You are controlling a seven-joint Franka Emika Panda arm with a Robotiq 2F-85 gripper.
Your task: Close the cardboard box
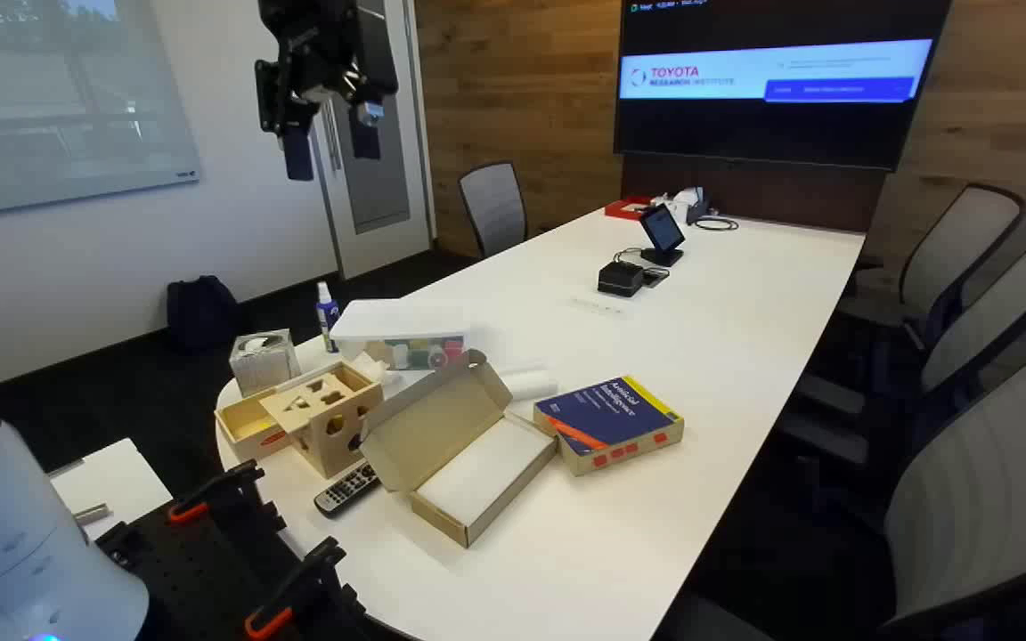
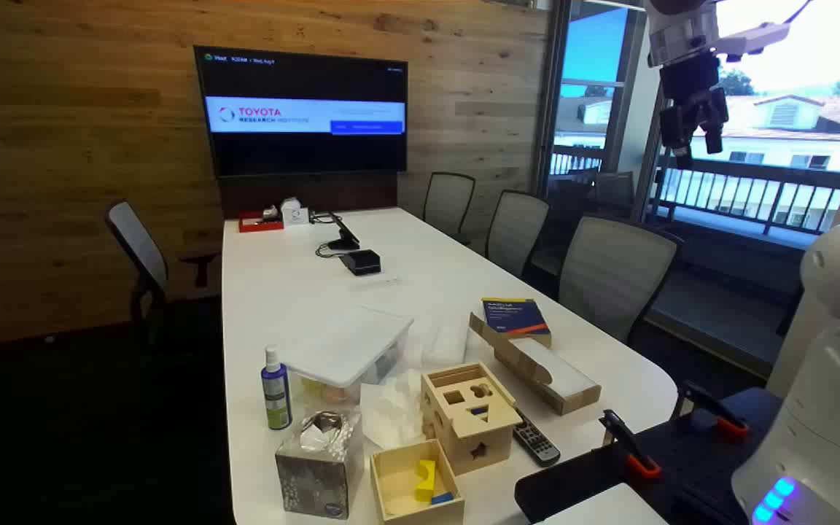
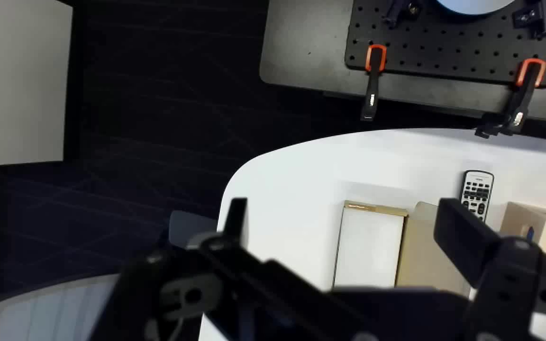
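Observation:
The tan cardboard box (image 1: 513, 495) lies on the white table with its lid raised and leaning outward, towards the wooden crate. A flat white insert (image 1: 486, 467) fills its shallow tray. The box also shows in an exterior view (image 2: 582, 399) and in the wrist view (image 3: 427, 255), where the jaws hide its lower part. My gripper (image 1: 332, 156) is high above the table, apart from the box, with nothing between its fingers. It also shows in an exterior view (image 2: 698, 149). In the wrist view its fingers (image 3: 341, 213) stand wide apart.
A blue book (image 1: 611, 418) lies beside the box's open side. A remote (image 1: 346, 488) and a pale wooden crate (image 1: 335, 427) stand close to the lid side. A plastic bin (image 2: 347, 346), tissue box (image 2: 320, 467) and spray bottle (image 2: 275, 394) are further off.

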